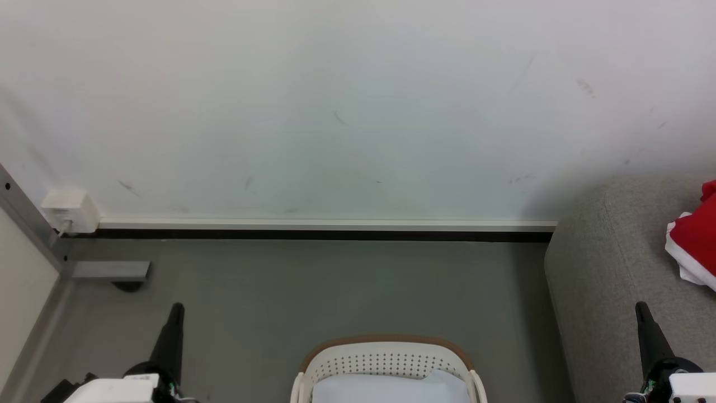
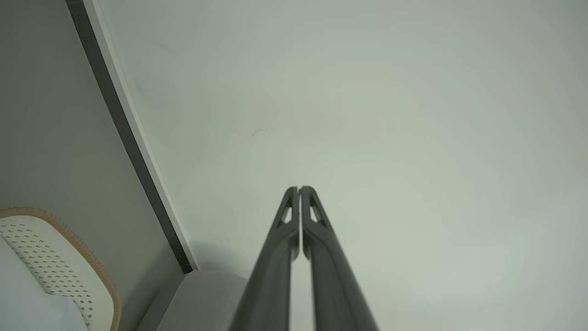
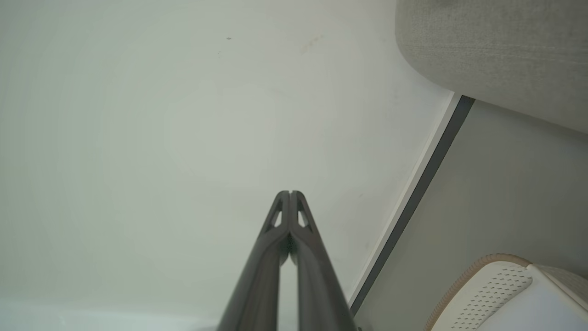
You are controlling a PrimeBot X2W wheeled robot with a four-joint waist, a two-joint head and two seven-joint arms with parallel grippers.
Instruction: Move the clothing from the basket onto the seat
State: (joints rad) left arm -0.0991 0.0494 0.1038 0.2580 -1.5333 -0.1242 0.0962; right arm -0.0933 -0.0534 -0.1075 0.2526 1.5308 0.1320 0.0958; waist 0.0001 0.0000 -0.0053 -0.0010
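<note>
We see the red clothing [image 1: 693,240] lying on the grey seat [image 1: 609,268] at the right edge, while the visible part of the basket [image 1: 386,361] shows no red, only a pale patch [image 1: 386,390] that we cannot identify. So we judge the moving is mostly or fully done. The left gripper [image 1: 177,310] and the right gripper [image 1: 643,309] hang at both sides of the basket, fingers pressed together, holding nothing.
</note>
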